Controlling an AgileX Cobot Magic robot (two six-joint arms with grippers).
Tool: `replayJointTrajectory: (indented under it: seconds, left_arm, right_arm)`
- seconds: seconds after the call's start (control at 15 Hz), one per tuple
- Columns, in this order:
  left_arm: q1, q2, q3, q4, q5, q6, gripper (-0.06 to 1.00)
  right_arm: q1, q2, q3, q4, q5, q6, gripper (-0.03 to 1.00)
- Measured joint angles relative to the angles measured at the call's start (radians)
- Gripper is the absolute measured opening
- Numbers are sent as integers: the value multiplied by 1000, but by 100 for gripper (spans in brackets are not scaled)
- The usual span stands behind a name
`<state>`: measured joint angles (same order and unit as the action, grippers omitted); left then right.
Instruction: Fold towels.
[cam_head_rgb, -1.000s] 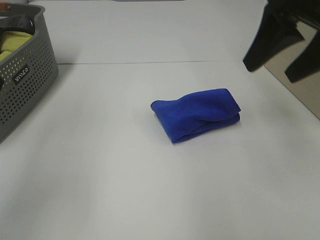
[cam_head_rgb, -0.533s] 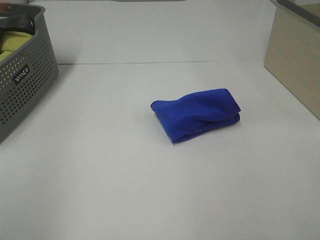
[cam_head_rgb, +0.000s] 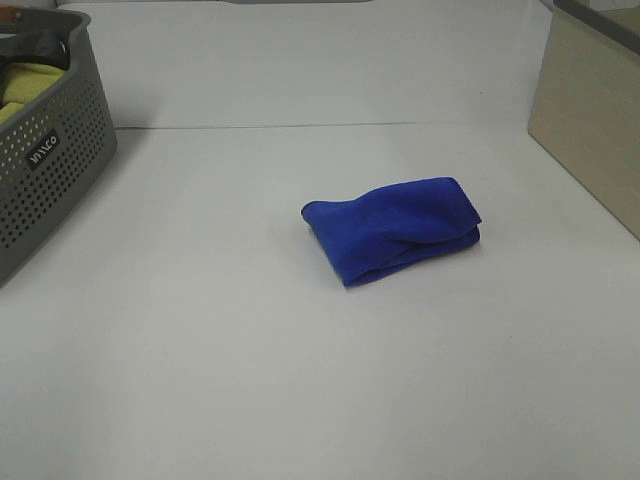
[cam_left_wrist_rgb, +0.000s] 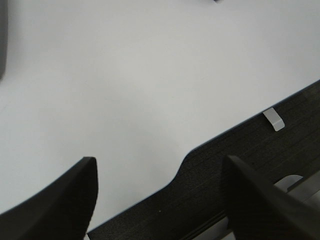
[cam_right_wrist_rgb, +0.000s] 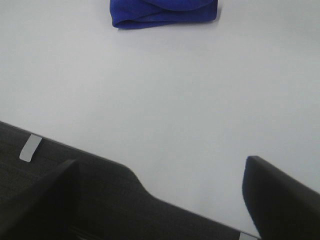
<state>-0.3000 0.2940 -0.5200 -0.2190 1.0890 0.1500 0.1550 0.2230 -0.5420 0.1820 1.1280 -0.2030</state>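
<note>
A blue towel (cam_head_rgb: 393, 228) lies folded into a small bundle near the middle of the white table, and it also shows at the edge of the right wrist view (cam_right_wrist_rgb: 162, 12). Neither arm shows in the exterior high view. My left gripper (cam_left_wrist_rgb: 160, 200) is open and empty over the table's dark front edge. My right gripper (cam_right_wrist_rgb: 160, 200) is open and empty, also over the front edge, well back from the towel.
A grey perforated basket (cam_head_rgb: 50, 150) with yellow-green and dark cloth inside stands at the far left. A beige box (cam_head_rgb: 590, 110) stands at the right edge. A dark mat (cam_left_wrist_rgb: 250, 165) borders the table's near edge.
The right arm, dark at the upper right a second ago, has drawn out of the exterior high view. The towel has not moved.
</note>
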Motion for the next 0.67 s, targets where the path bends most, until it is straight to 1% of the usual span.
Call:
replayJointTrajectory:
  seconds: [0.2,0.53,0.67]
  left_arm:
    - [0,-3,11,0,-16,81,66]
    - [0,-3,11,0,-17,94,66]
    - [0,-3,11,0,-17,94,66]
  right_arm:
    - [0,-63,12,-7,-11,0,82]
    - [0,-64,32,-19,-50,0,82]
    - [0,-64,32,-19,-52,0,82]
